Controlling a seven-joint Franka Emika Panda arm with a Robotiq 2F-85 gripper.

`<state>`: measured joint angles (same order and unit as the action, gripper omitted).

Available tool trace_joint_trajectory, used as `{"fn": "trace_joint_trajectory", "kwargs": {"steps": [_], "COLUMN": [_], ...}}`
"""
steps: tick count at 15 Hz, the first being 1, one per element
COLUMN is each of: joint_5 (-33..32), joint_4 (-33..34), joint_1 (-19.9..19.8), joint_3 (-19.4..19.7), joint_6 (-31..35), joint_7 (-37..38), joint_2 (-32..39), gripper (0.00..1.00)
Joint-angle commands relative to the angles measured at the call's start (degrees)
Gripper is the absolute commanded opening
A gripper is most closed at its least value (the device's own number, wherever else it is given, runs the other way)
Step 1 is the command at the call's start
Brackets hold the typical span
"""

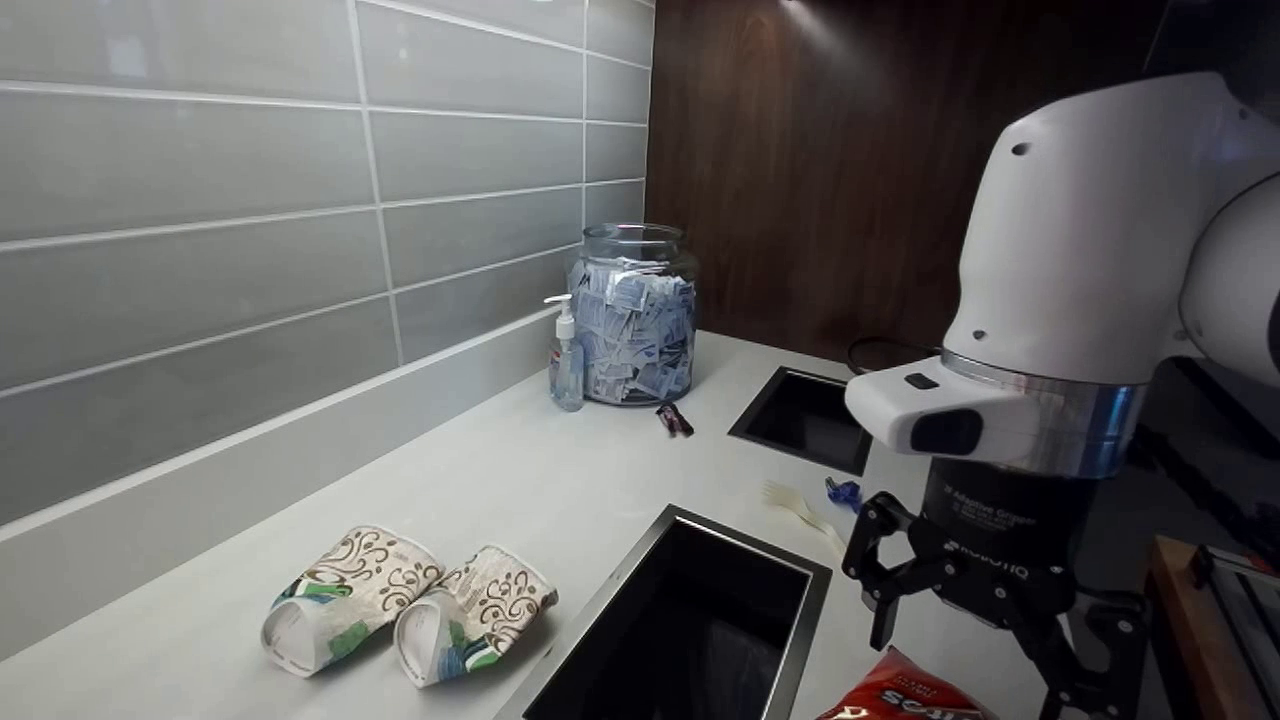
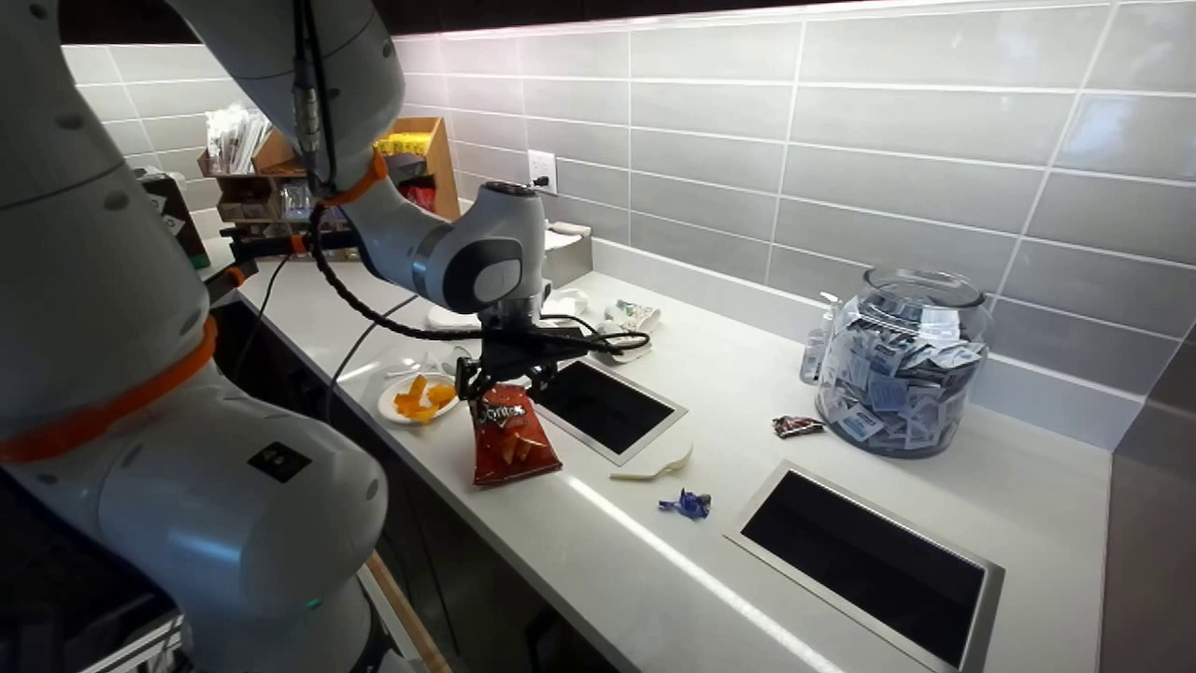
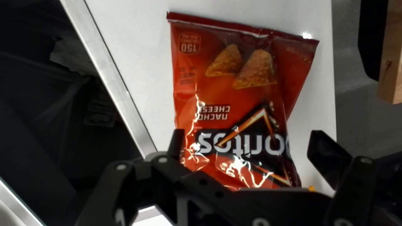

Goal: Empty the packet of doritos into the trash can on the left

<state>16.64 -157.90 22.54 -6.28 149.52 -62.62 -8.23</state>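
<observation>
The red Doritos packet (image 2: 509, 453) lies on the counter in an exterior view, and its edge shows in an exterior view (image 1: 905, 695). In the wrist view the packet (image 3: 232, 91) has its upper end hidden under the gripper. My gripper (image 3: 251, 147) is open, one finger on each side of the packet's width; I cannot tell if the left finger touches it. The gripper also shows in both exterior views (image 1: 970, 665) (image 2: 505, 388). A metal-rimmed trash opening (image 2: 654, 431) is beside the packet, also in an exterior view (image 1: 608, 600) and the wrist view (image 3: 113, 81).
A second trash opening (image 2: 980, 617) is farther along. A plate with orange chips (image 2: 416, 397) stands behind the packet. A fork (image 2: 654, 467), blue wrapper (image 2: 689, 505), dark wrapper (image 2: 797, 426) and glass jar (image 2: 897, 374) are on the counter. Two paper cups (image 1: 365, 580) lie by the wall.
</observation>
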Motion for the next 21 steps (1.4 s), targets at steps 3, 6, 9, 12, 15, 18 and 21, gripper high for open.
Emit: {"fn": "trace_joint_trajectory", "kwargs": {"steps": [3,6,9,12,15,18,21], "joint_5": [2.24,1.98,2.00,2.10,2.15,1.28,0.20], "joint_4": [0.07,0.14,0.25,0.35,0.39,0.49,0.73], "joint_1": [-1.06,-1.70,-2.47,-3.31,-4.22,-5.15,-6.10], "joint_3": [-1.56,-2.57,-3.50,-4.11,-4.46,-4.51,-4.39], "joint_6": [1.36,1.90,2.20,2.68,3.57,3.77,3.21], "joint_7": [-4.41,-3.99,-3.77,-3.54,-3.29,-2.46,-1.28], "joint_2": [3.68,5.13,6.22,7.09,7.64,7.67,6.95], "gripper": [1.00,1.00,1.00,0.73,0.62,0.37,0.16]}}
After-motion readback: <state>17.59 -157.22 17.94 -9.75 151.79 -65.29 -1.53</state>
